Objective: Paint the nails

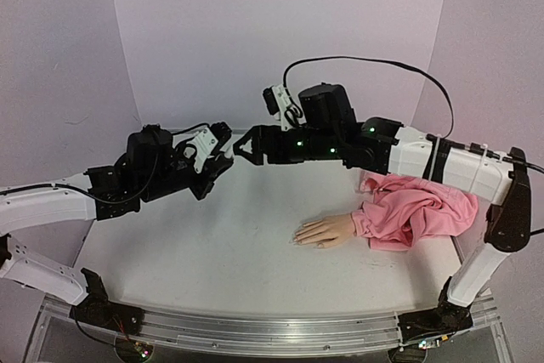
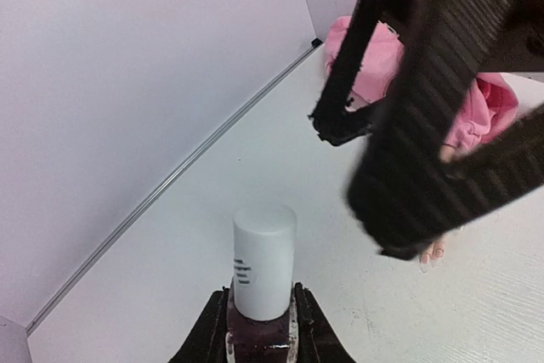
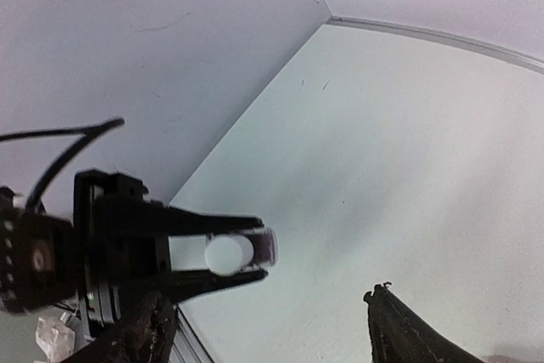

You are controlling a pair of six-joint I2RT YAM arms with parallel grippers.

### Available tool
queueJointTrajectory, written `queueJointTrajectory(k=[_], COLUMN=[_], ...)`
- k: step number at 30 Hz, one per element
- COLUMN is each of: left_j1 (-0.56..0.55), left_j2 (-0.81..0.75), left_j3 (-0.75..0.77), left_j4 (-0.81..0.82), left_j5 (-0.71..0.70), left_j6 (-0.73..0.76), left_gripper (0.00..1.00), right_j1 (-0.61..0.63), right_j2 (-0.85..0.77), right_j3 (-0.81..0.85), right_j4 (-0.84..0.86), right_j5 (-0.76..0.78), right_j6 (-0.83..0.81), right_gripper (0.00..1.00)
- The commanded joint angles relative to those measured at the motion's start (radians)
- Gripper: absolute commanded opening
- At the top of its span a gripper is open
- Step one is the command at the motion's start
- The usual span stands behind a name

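Note:
A small polish bottle [image 2: 264, 261] with a white cap and dark red contents stands upright, and my left gripper [image 2: 262, 329] is shut on its glass body. In the top view the left gripper [image 1: 224, 150] hovers over the table just left of its middle. My right gripper [image 1: 241, 149] faces it tip to tip and is open. Its dark fingers [image 2: 442, 125] sit just right of the cap without touching it. The right wrist view shows the bottle [image 3: 231, 253] end-on, ahead of the spread right gripper [image 3: 272, 333]. The mannequin hand [image 1: 326, 231] lies palm down; its nails are too small to make out.
The hand's pink sleeve [image 1: 418, 208] is bunched at the right side of the white table [image 1: 221, 244]. White walls [image 1: 280, 31] close in the back and the sides. The right arm's black cable [image 1: 374, 61] arcs above it.

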Motion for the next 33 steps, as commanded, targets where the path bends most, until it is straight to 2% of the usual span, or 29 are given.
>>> queueJointTrajectory(k=[1, 5, 7, 8, 10, 14, 19, 21, 22, 24, 26, 29, 31, 33], left_j1=[-0.015, -0.017, -0.018, -0.020, -0.020, -0.020, -0.020, -0.015, -0.008, 0.024, 0.063, 0.091, 0.093, 0.093], left_j2=[-0.015, -0.017, -0.021, -0.021, -0.018, -0.016, -0.026, -0.042, -0.052, -0.075, -0.078, -0.025, 0.019, 0.047], left_j3=[0.005, 0.004, 0.001, 0.000, 0.001, 0.001, 0.001, -0.004, -0.006, -0.009, 0.000, 0.047, 0.068, 0.075], left_j4=[0.042, 0.042, 0.041, 0.042, 0.042, 0.042, 0.038, 0.034, 0.031, 0.030, 0.032, 0.031, 0.029, 0.030], left_j5=[-0.094, -0.102, -0.102, -0.102, -0.104, -0.115, -0.057, 0.043, 0.139, 0.408, 0.734, 1.133, 1.284, 1.332], left_j6=[0.017, 0.008, 0.005, 0.003, -0.003, -0.013, -0.056, -0.065, -0.073, -0.093, -0.132, -0.163, -0.183, -0.194], left_gripper=[0.00, 0.00, 0.00, 0.00, 0.00, 0.00, 0.00, 0.00, 0.00, 0.00, 0.00, 0.00, 0.00, 0.00], right_j1=[0.003, 0.005, 0.007, 0.008, 0.010, 0.010, 0.010, 0.007, 0.003, -0.021, -0.073, -0.105, -0.107, -0.112], right_j2=[0.089, 0.177, 0.202, 0.207, 0.203, 0.170, 0.153, 0.131, 0.117, 0.086, 0.057, 0.033, 0.024, 0.008], right_j3=[0.123, 0.209, 0.230, 0.234, 0.223, 0.166, 0.116, 0.089, 0.066, 0.024, -0.035, -0.098, -0.104, -0.100], right_j4=[0.085, 0.085, 0.086, 0.086, 0.089, 0.120, 0.157, 0.163, 0.173, 0.188, 0.228, 0.248, 0.226, 0.169], right_j5=[0.028, -0.026, -0.036, -0.042, -0.042, -0.030, -0.078, -0.092, -0.113, -0.216, -0.474, -1.005, -1.101, -1.109], right_j6=[0.084, 0.100, 0.105, 0.106, 0.107, 0.105, 0.087, 0.057, 0.032, -0.041, -0.145, -0.315, -0.341, -0.383], right_gripper=[0.74, 0.60, 0.44, 0.39, 0.36, 0.35, 0.17, 0.05, 0.00, 0.00, 0.00, 0.00, 0.00, 0.00])
